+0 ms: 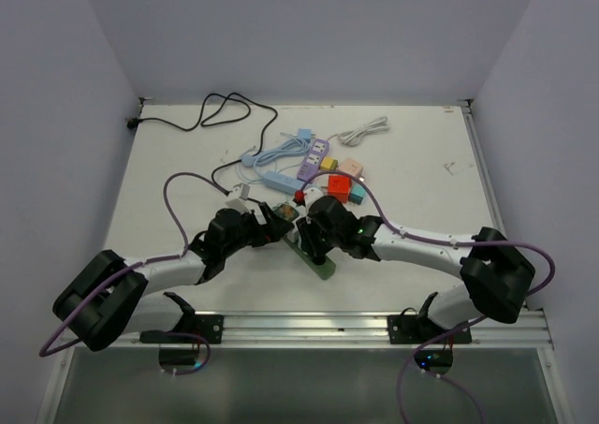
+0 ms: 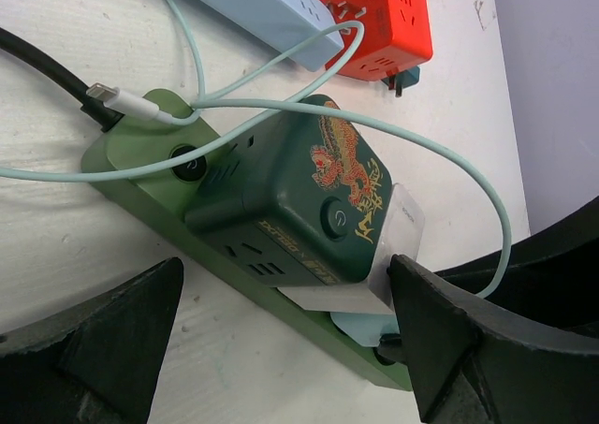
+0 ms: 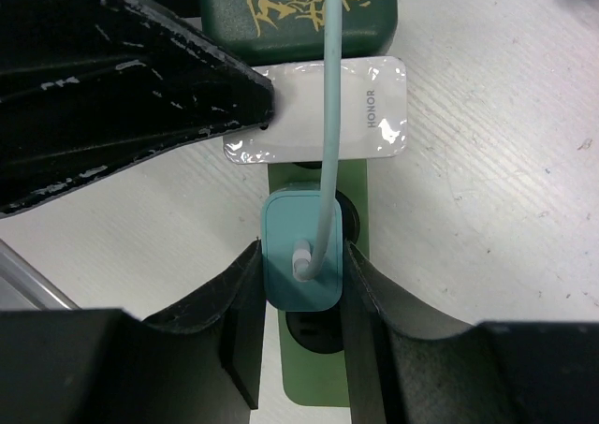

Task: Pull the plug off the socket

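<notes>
A light teal plug (image 3: 285, 227) with a teal cable (image 2: 468, 181) sits in a socket of the green power strip (image 3: 314, 387), near its end. My right gripper (image 3: 301, 251) is shut on this plug, one finger on each side. My left gripper (image 2: 285, 274) is open and straddles the strip (image 2: 140, 153) around a dark green cube adapter (image 2: 281, 190). Its right finger (image 2: 468, 340) is at a white charger (image 2: 402, 223) plugged in beside the teal plug (image 2: 360, 328). From above, both grippers (image 1: 271, 226) (image 1: 314, 232) meet over the strip (image 1: 318, 263).
Behind the strip lie a red cube adapter (image 1: 339, 188), a pale blue strip (image 1: 274, 179), a purple strip (image 1: 314, 157), a coiled white cable (image 1: 365, 132) and a black cable (image 1: 215, 110). White walls close in the table on three sides.
</notes>
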Tool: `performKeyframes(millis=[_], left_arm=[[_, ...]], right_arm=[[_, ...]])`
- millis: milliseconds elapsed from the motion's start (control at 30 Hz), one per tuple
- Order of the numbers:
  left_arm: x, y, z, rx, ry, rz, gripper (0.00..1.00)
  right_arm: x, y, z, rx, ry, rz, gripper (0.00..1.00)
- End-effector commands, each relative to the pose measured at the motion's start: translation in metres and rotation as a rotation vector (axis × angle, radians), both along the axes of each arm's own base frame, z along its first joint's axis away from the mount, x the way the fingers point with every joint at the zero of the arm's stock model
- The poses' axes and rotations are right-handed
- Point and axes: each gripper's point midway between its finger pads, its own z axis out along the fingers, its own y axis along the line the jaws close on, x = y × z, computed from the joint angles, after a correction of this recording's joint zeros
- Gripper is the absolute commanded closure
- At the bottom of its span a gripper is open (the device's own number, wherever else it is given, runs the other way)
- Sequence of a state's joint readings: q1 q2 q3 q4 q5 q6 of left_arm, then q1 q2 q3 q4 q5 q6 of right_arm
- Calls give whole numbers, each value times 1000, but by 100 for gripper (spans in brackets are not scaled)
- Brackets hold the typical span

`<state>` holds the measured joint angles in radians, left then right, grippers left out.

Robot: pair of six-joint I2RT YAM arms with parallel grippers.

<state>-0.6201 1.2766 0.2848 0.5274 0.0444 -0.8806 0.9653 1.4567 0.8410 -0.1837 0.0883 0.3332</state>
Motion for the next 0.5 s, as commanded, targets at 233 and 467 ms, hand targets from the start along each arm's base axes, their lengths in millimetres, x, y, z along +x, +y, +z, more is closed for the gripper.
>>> performKeyframes(millis=[233,467], left_arm=[[-52,66,-94,353,262,40,9],[-51,63,-96,350,269,35,9]], right_arm=[[13,39,78,147,-218,11,76],[14,46,82,47,-279,-41,75]])
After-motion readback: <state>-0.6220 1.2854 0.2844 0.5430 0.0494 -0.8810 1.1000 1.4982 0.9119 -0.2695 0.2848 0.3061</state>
